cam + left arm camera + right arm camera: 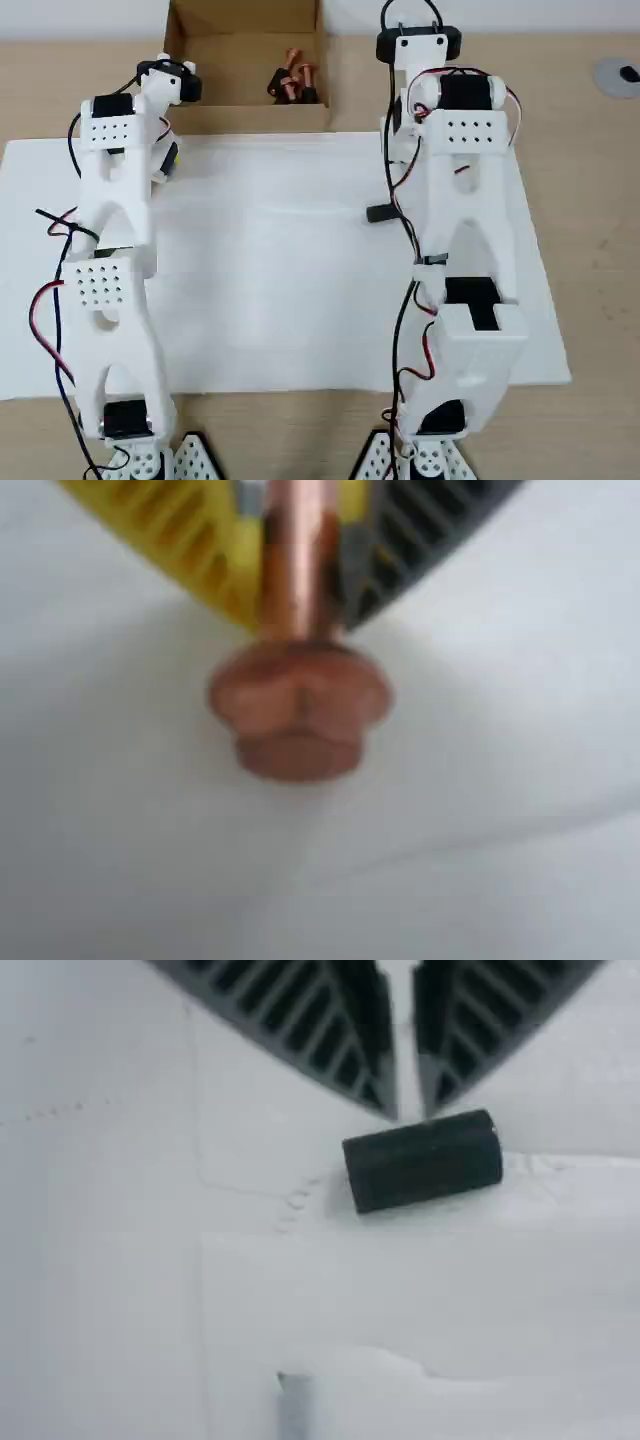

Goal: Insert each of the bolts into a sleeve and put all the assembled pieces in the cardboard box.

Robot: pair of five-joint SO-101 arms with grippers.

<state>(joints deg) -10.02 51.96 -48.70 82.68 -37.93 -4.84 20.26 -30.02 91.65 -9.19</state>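
The left gripper [300, 615] pinches a copper bolt [298, 715] by its shaft between a yellow finger [190, 540] and a black one [420, 535]. The flanged hex head hangs free just beyond the tips, over the white sheet [500, 780]. The left wrist view gives this grip plainly. From the high view the same gripper is mostly tucked under its own arm, with only a sliver of yellow [173, 157] showing near the front wall of the cardboard box [240, 118], and the bolt itself cannot be made out there. The right gripper [405, 1110] has its two dark fingers drawn nearly together, a thin slit between them and nothing in it. Just beside the tips a black sleeve [422, 1160] lies on its side on the sheet, apart from them. In the high view that sleeve [380, 212] peeks out beside the right arm, whose body hides the gripper. Only the high view takes in the box, standing on the wooden tabletop [590, 220] at the sheet's far edge, with a cluster of copper and black pieces [292, 82] in its corner; how many pieces there are is hard to tell. A pale grey stub [293, 1405] in the right wrist view is too blurred to name.
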